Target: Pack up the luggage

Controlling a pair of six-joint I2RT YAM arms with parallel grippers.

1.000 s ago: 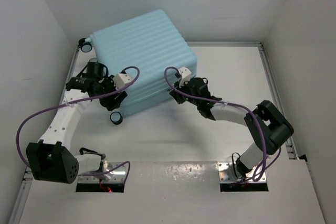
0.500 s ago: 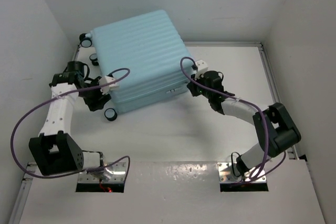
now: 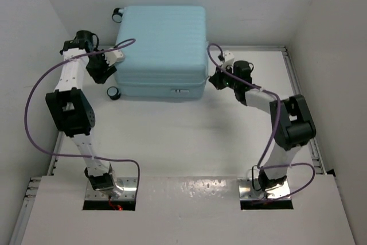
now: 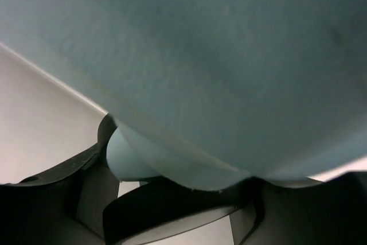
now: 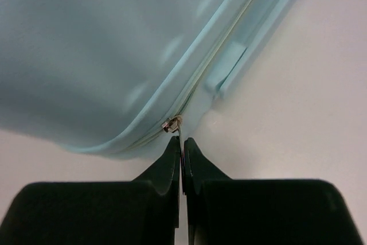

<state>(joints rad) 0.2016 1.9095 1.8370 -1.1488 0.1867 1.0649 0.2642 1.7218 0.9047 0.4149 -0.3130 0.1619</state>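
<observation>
The luggage lay flat and only partly zipped at the 12 o'clock end of the white table, its back edge close to the wall. The left gripper sat against its 9 o'clock side. In the left wrist view the dark fingers stood spread, with a rounded pale blue bulge of the shell between them. Whether they clamped it could not be told.

The right gripper met the case at its 4 o'clock corner. There its jaws were pressed together, pinching the thin metal zipper pull, which sat at their 12 o'clock on the seam.

The shell was a matte pale blue hard plastic, ribbed across the lid and rounded at every corner. A zipper track ran along its side wall. Small black wheels showed at the 7 o'clock corner and the 11 o'clock corner.
</observation>
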